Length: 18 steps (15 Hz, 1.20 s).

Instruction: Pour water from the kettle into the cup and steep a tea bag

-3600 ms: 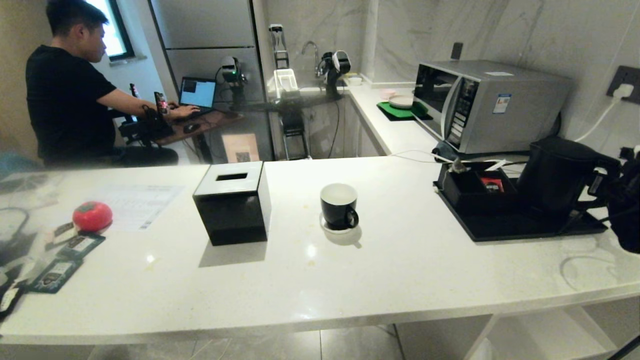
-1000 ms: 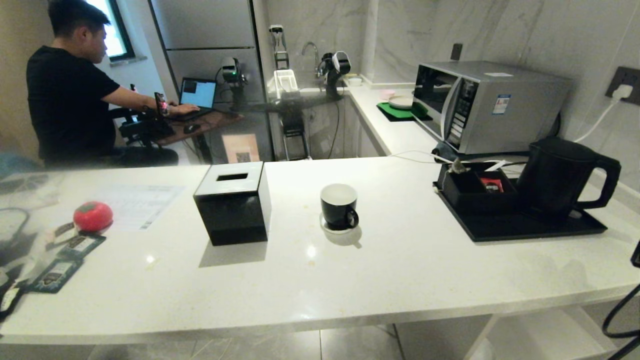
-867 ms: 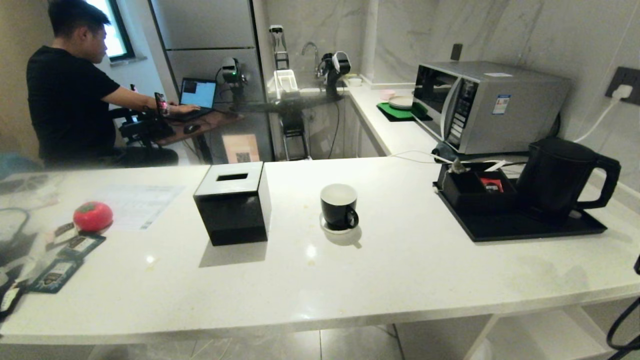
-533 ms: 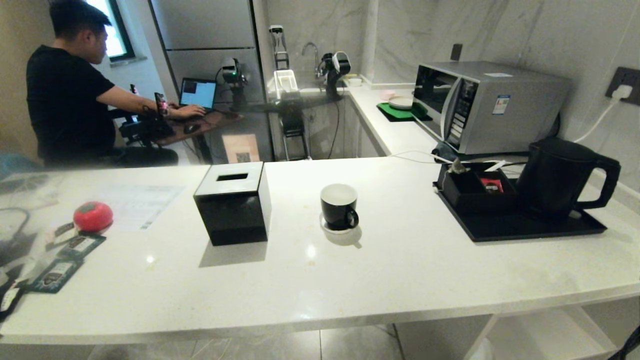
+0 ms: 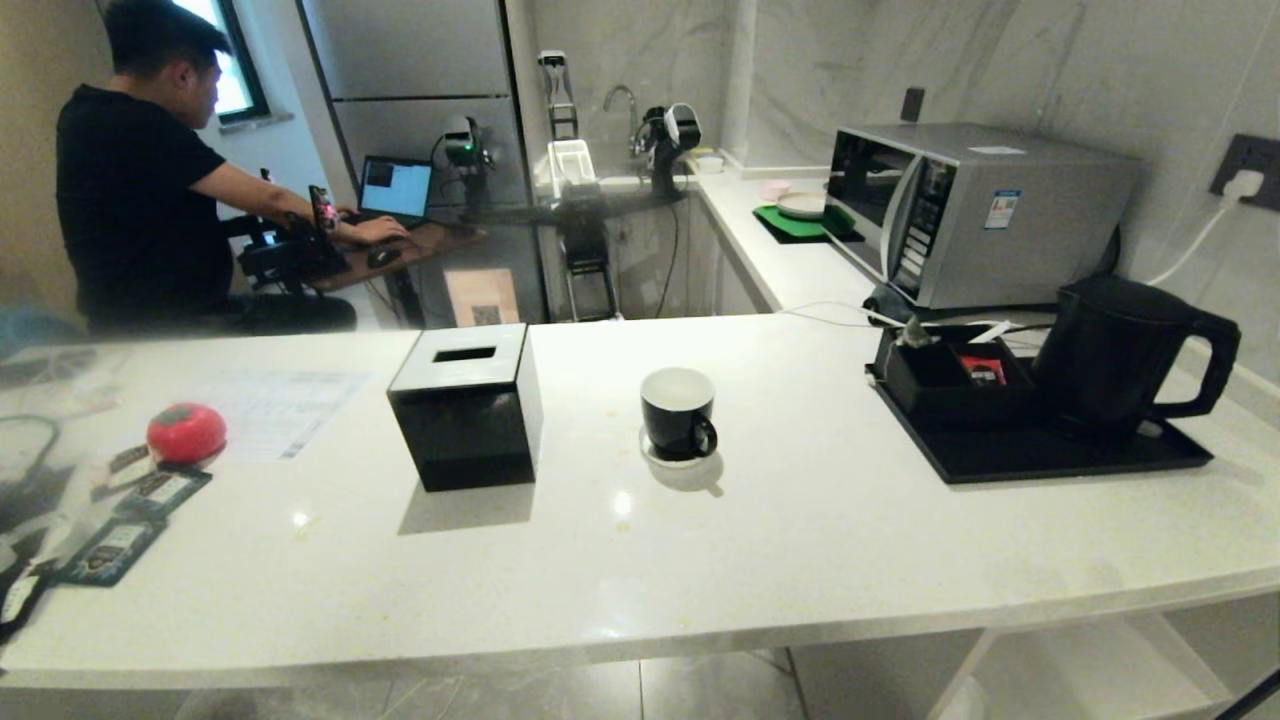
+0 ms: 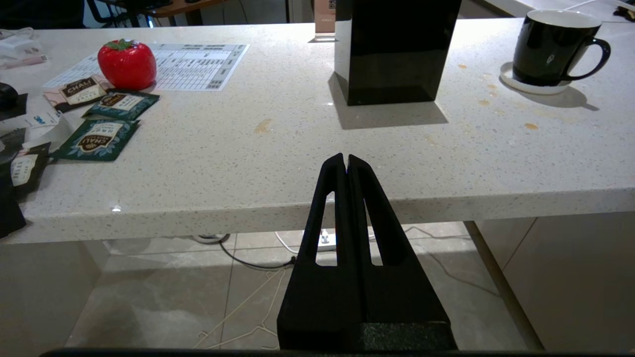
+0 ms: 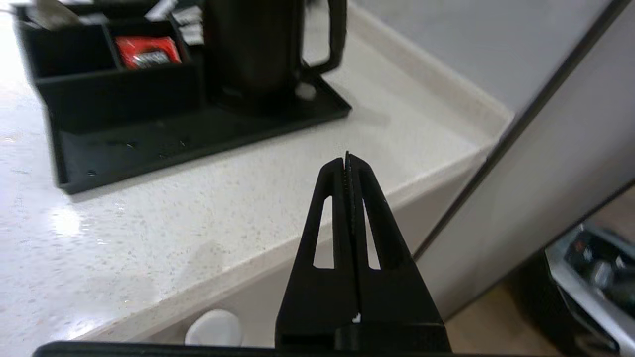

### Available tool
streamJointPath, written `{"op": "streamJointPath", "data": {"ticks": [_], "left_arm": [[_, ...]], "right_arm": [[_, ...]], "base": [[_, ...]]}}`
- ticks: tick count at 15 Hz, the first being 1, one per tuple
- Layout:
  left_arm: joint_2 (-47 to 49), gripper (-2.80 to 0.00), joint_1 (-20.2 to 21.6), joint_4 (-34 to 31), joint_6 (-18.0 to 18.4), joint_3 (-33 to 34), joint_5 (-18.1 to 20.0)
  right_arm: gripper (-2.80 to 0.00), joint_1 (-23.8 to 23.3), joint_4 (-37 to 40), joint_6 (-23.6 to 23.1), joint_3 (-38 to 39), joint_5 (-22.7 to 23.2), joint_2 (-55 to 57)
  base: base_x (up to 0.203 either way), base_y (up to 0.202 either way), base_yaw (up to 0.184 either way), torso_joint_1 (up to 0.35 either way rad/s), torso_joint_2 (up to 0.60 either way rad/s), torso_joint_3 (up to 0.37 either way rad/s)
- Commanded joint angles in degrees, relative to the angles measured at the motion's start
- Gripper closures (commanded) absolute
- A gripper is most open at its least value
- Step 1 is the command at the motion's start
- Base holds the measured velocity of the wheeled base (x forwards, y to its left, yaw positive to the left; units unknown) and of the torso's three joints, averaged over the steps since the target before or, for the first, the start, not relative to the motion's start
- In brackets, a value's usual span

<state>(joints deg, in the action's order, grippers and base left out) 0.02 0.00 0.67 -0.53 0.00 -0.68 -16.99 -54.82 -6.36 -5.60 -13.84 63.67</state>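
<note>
The tall black kettle [image 5: 1120, 350] stands on a black tray [image 5: 1040, 455] at the right of the white counter, its handle facing right. Mid-counter, the black cup [image 5: 678, 410] with a white inside sits on its small white saucer [image 5: 660, 458]. A pale pyramid tea bag [image 5: 912, 332] rests at the far left corner of the black organiser on the tray. Neither gripper shows in the head view. My right gripper [image 7: 346, 158] is shut and empty, off the counter's front right corner, well short of the kettle [image 7: 263, 44]. My left gripper [image 6: 346, 158] is shut and empty, low before the counter's front edge.
A black tissue box [image 5: 465, 405] stands left of the cup. A red packet [image 5: 983, 372] lies in the organiser. A microwave [image 5: 970, 210] stands behind the tray. A red tomato-shaped object [image 5: 185, 432] and flat dark sachets [image 5: 110, 545] lie far left. A person [image 5: 140, 180] sits at a desk behind.
My right arm, which was by the kettle's handle earlier, has pulled back and dropped out of the head view at the lower right. Kettle, cup and left arm have not moved.
</note>
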Motion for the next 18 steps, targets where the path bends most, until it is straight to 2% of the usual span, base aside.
{"op": "streamJointPath", "data": {"ticks": [1,9,12,14,18], "left_arm": [[-0.02,0.0,0.0,0.03,0.01,0.0,-0.02],[-0.02,0.0,0.0,0.03,0.01,0.0,-0.02],[-0.02,0.0,0.0,0.03,-0.08,0.0,-0.02],[-0.02,0.0,0.0,0.03,0.01,0.0,-0.02],[-0.02,0.0,0.0,0.03,0.01,0.0,-0.02]], "right_arm": [[0.0,2.34,-0.35,-0.28,0.63,-0.05,-3.72],[0.0,12.82,-0.26,0.0,0.37,-0.05,-3.51],[0.0,16.11,0.98,0.35,2.78,0.28,-6.76],[0.0,16.42,3.64,0.29,4.52,0.86,-12.24],[0.0,16.36,16.31,0.28,5.44,1.28,-28.7]], "base": [[0.0,0.0,0.0,0.0,0.0,0.0],[0.0,0.0,0.0,0.0,0.0,0.0],[0.0,0.0,0.0,0.0,0.0,0.0],[0.0,0.0,0.0,0.0,0.0,0.0],[0.0,0.0,0.0,0.0,0.0,0.0]]}}
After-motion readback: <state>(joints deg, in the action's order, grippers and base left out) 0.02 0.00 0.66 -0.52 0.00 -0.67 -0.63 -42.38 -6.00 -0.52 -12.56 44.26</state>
